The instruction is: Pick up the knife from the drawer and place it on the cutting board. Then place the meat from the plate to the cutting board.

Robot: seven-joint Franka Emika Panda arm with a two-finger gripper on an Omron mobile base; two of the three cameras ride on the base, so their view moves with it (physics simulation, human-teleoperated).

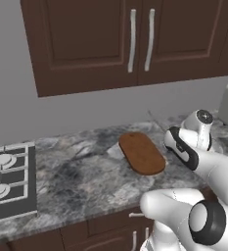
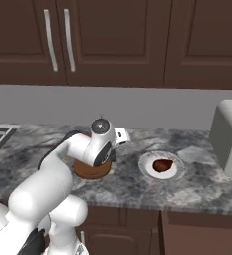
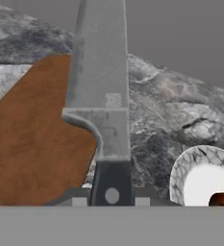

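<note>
No readable writing anywhere tbh. There's a small pale square patch on the knife (image 3: 100, 96) blade in the hand view, but it's too blurry to say if it's a mark or logo.

Gripper (image 3: 111, 202) is clenched on the knife's dark handle, w/ the grey blade sticking straight out ahead of the cam. Blade tip is cut off at the top edge of that view. Blade hangs along the right side of the cutting board (image 3: 31, 139), partly overlapping it; can't tell if it's touching the board or just above.

Plate (image 2: 160, 167) sits on the marble tabletop (image 1: 76, 171) to the right of the board, w/ the meat (image 2: 162, 165) on it. In the hand view the plate is chopped by the frame and the meat is just a dark sliver at the bottom right.

From the right base cam the arm covers most of the board, only the front edge peeks out. From the left base cam the gripper itself is hidden behind the wrist. Stove (image 1: 8, 179) is cut off at the left, a grey appliance (image 2: 229, 139) at the right.
</note>
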